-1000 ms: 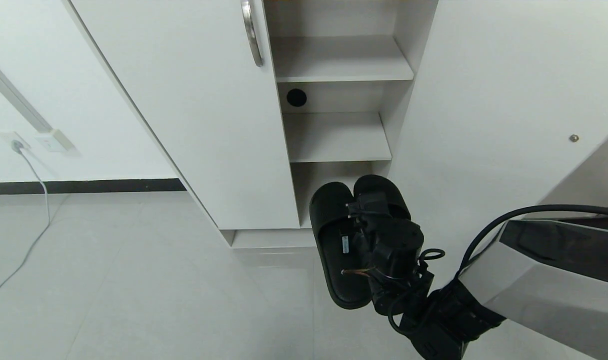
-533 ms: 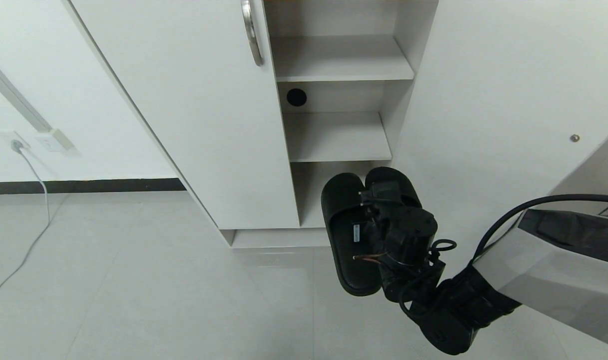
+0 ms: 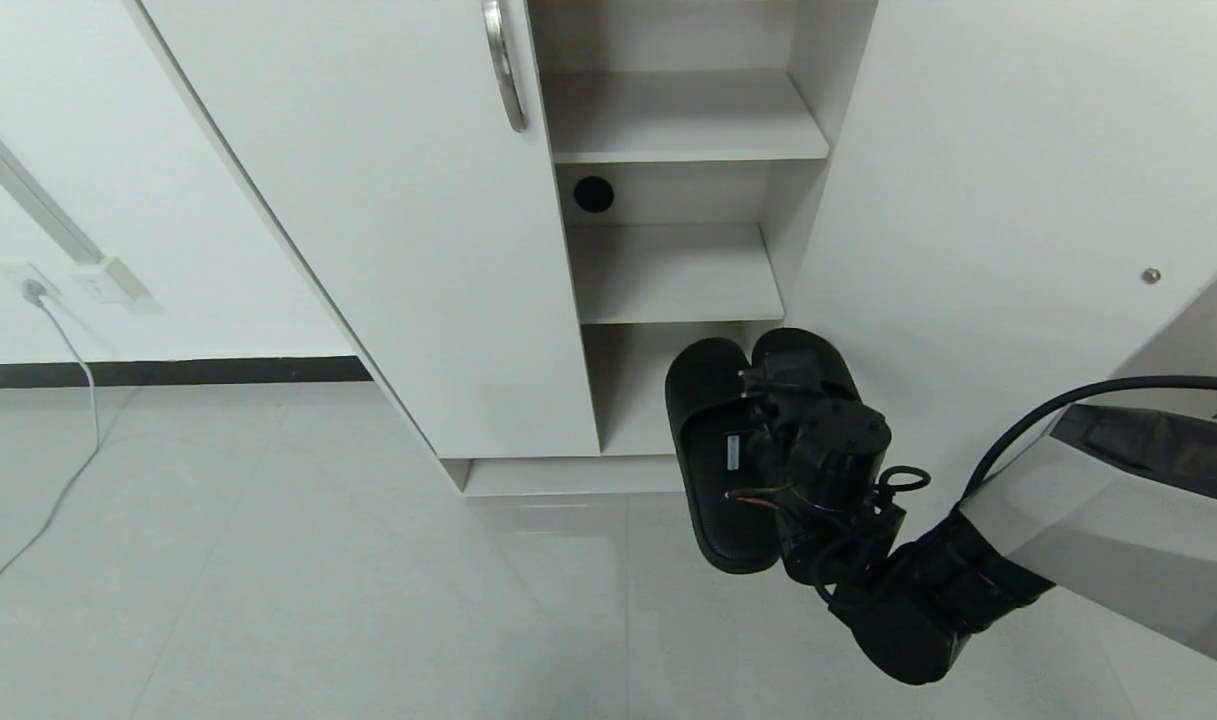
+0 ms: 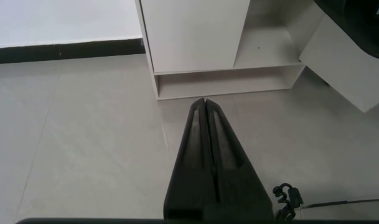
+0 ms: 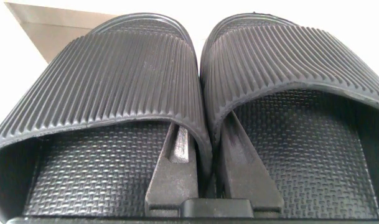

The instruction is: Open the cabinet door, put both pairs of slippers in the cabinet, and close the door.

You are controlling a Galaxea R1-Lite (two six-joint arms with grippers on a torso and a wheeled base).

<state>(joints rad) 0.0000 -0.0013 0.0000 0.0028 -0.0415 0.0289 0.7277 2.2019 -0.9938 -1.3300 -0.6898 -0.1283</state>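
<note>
**Listener:** What are your right fingers doing?

**Me:** My right fingers are clamped on a pair of black slippers. One finger sits inside each slipper, under its ribbed strap. The two inner side walls touch each other and are pinched between the fingers.

**Listener:** Where is the pair?

**Me:** It is held off the tiled floor. The slippers are side by side, footbeds facing up, toes toward the white cabinet. From my head, the toes overlap the right part of the bottom compartment, below the lower shelf. They are just beside the open right door. I cannot tell whether the toes have crossed the cabinet's front edge.

**Listener:** And the rest of the cabinet?

**Me:** The left door is shut and carries a curved metal handle. An upper shelf sits above the lower one. Between them, the back panel has a round dark hole.

**Listener:** Your left fingers?

**Me:** My left fingers are pressed flat together with nothing between them. They hang above the floor, pointing toward the cabinet's base.

**Listener:** Anything farther out?

**Me:** To the cabinet's left, a wall socket feeds a grey cable that trails down onto the floor. A black skirting strip runs along the foot of the wall.
</note>
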